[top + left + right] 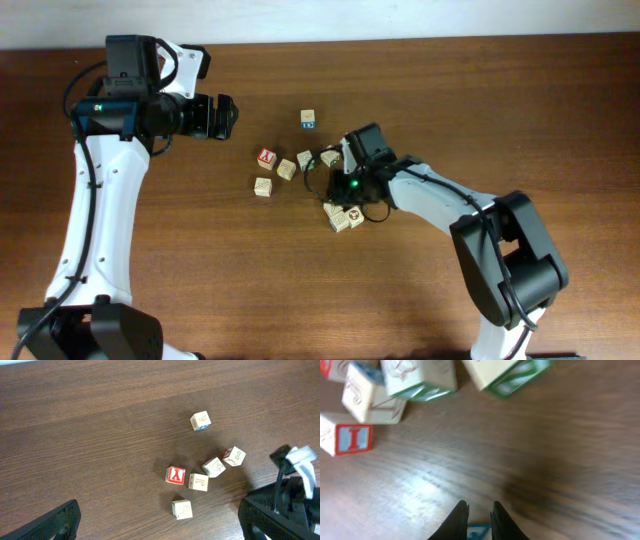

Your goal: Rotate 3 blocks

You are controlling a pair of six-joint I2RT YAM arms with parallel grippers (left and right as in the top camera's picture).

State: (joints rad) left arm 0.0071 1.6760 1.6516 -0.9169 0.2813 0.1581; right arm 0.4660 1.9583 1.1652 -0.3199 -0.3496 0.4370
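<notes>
Several pale wooden blocks lie mid-table: a loose row (287, 169), one alone (263, 187) and a tight cluster (343, 216). My right gripper (339, 198) is low over the table between the row and the cluster. In the right wrist view its gripper (479, 510) has narrow jaws nearly shut and empty, beyond them a block with a blue-green print (479, 533), mostly cut off by the frame edge. The row's blocks (420, 377) lie just ahead, one green-edged (505, 375). My left gripper (222, 117) hangs open, high at the left; in the left wrist view the gripper (161, 522) holds nothing, with a block (182, 509) on the table below.
A red-faced cube (266, 158) sits at the left end of the row, and a blue-marked cube (308, 119) lies apart toward the back. The right arm (440, 200) stretches in from the front right. The back table edge (400, 38) meets a white wall.
</notes>
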